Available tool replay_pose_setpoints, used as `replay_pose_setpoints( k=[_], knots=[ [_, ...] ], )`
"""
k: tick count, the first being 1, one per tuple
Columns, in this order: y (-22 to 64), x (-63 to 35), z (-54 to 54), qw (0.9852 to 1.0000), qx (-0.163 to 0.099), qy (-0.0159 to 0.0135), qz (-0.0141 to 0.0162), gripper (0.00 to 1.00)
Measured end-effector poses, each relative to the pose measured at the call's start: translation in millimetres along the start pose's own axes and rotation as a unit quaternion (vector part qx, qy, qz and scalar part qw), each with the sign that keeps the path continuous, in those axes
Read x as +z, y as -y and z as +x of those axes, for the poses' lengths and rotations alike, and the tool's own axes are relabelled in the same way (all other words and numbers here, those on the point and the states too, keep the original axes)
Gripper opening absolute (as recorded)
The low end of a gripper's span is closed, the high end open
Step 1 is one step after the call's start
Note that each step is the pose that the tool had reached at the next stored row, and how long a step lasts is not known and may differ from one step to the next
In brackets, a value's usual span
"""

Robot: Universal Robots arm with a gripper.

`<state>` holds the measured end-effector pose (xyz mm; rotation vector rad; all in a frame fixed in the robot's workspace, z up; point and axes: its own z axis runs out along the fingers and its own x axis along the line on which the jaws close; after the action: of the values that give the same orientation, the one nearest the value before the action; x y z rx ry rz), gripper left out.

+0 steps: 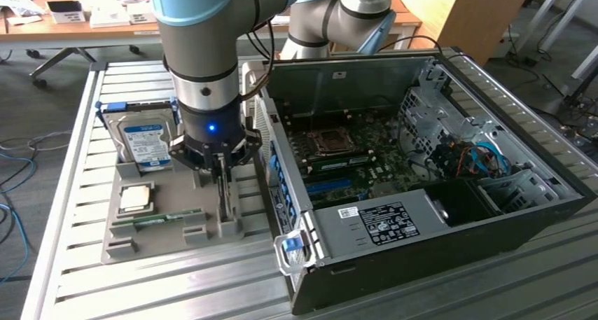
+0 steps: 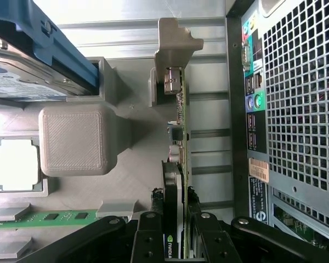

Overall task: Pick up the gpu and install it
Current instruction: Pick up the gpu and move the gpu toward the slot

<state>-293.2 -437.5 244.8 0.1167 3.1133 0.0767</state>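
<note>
The gripper (image 2: 176,222) is clamped on the gpu (image 2: 182,137). Its black fingers (image 2: 151,235) press on the card's two faces, one on the dark cooler and the other on the green board. On the cooler, right by the fingers, sits a small green logo with white letters beneath it, cut off and not readable in full.

The card stands on its long edge in a slot of the grey tray (image 1: 178,248), its far end against a notched grey post (image 2: 174,38). Silvery connectors show along its edge. It sits at the tray's side nearest the computer case (image 1: 439,243). A narrow strip of ribbed metal desk (image 1: 140,295) separates tray and case, and the card runs parallel to the case's perforated rear wall. That wall carries coloured ports and a pale tan sticker (image 2: 258,171) whose print is too small to read.

Beyond the card, the tray holds a narrow green memory stick (image 1: 168,217) and a square processor chip (image 1: 136,197). Farther off is a hard drive (image 1: 145,141) in a blue carrier, with a blue-and-white label whose writing cannot be made out.

The case lies on its side with its upper face open, and the space above the motherboard (image 1: 360,155) is open. A black label (image 1: 385,223) with white print and a small white sticker (image 1: 349,211) sit on the power supply, both illegible.
</note>
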Motion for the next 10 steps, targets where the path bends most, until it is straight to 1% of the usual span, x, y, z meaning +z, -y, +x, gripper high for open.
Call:
replay_pose_setpoints(
  k=[4, 10],
  knots=[
    [-0.1, -1.5, -0.1, 1.0000, 0.000, 0.0001, -0.0004, 0.27],
    [-0.1, -2.8, 0.0, 1.0000, 0.000, -0.0002, -0.0001, 0.27]
  ],
)
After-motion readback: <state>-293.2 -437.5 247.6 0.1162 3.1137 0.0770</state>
